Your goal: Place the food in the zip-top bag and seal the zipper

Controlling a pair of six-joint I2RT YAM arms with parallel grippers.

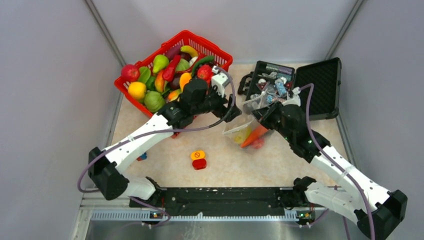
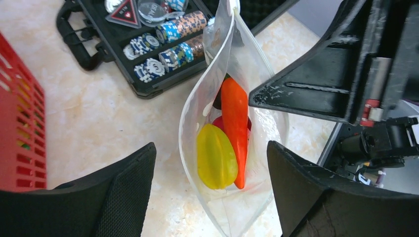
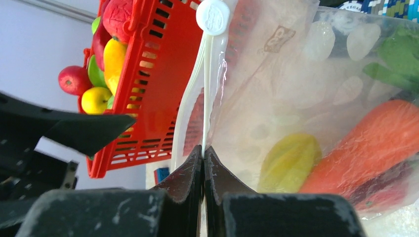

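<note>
grey walls stand round a pale speckled table (image 1: pixel 165 125). the right gripper (image 3: pixel 203 153) has its two fingers pressed tight together, pinching the zipper (image 3: pixel 206 98) at the edge of the zip-top bag (image 2: pixel 247 64). i think it holds the bag up like this so the mouth stays open and facing up, and nothing falls out. the white round bit (image 3: pixel 212 17) far up the strip from those fingers may be the zip pull, but that is hard to tell.

the left gripper (image 2: pixel 210 148) is spread wide and holds nothing. it hangs right over the bag's mouth, so the bag sits below and between its two fingers. the open mouth looks like a good spot to drop food in.

down inside the bag, under the left gripper, lie a yellow star fruit (image 2: pixel 215 158), an orange carrot (image 2: pixel 236 118) and a bit of something red (image 2: pixel 217 122). the star fruit is touching the carrot.

far more food (image 1: pixel 160 75) sits in the red basket (image 1: pixel 220 52), behind the left gripper. the black case (image 1: pixel 320 85) with poker chips (image 2: pixel 168 42) is just past the bag. the zipper is not shut yet.
</note>
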